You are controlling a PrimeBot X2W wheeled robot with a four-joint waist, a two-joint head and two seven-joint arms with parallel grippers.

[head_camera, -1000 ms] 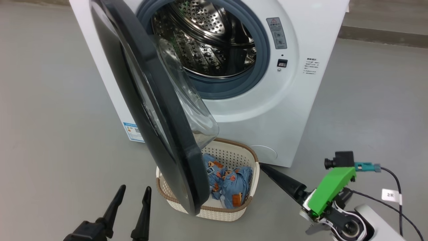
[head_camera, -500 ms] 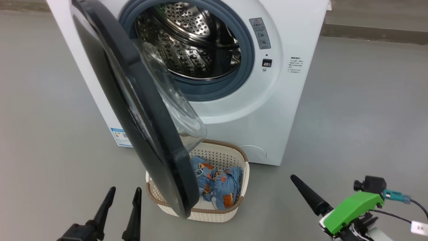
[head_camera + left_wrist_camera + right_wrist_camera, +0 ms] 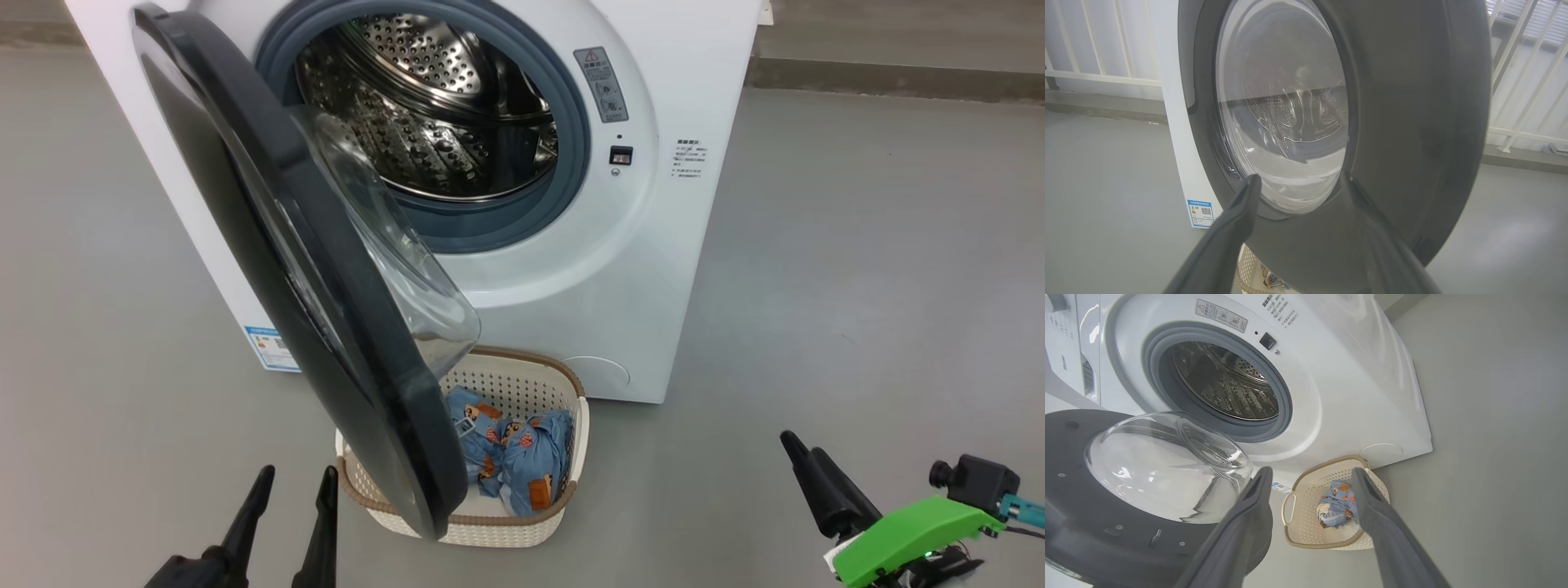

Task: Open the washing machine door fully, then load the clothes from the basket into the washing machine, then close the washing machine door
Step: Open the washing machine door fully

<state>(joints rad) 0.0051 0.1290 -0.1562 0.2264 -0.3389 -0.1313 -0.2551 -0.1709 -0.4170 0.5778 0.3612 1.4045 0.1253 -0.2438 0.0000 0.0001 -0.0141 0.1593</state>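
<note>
Washing machine door (image 3: 245, 212) was found swung out near edge-on, its lower rim overhanging the left part of the basket (image 3: 531, 358) on the floor by the washing machine (image 3: 653, 269). Clothes (image 3: 514, 453) were heaped inside, on the door's inner side. Left gripper (image 3: 297, 474) was placed just beside the outer face, fingers spread, empty. Right gripper (image 3: 804, 447) was still moving, well apart, fingers spread, empty, aimed basket-ward; judged better placed for the inner face.

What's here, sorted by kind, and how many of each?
Big white front-loading washing machine, its round black-rimmed glass door open: 1
Small cream perforated plastic basket: 1
Heap of light-blue printed clothes in it, pieces uncountable: 1
Dark two-fingered left gripper and right gripper, both open: 2
Total: 5
</note>
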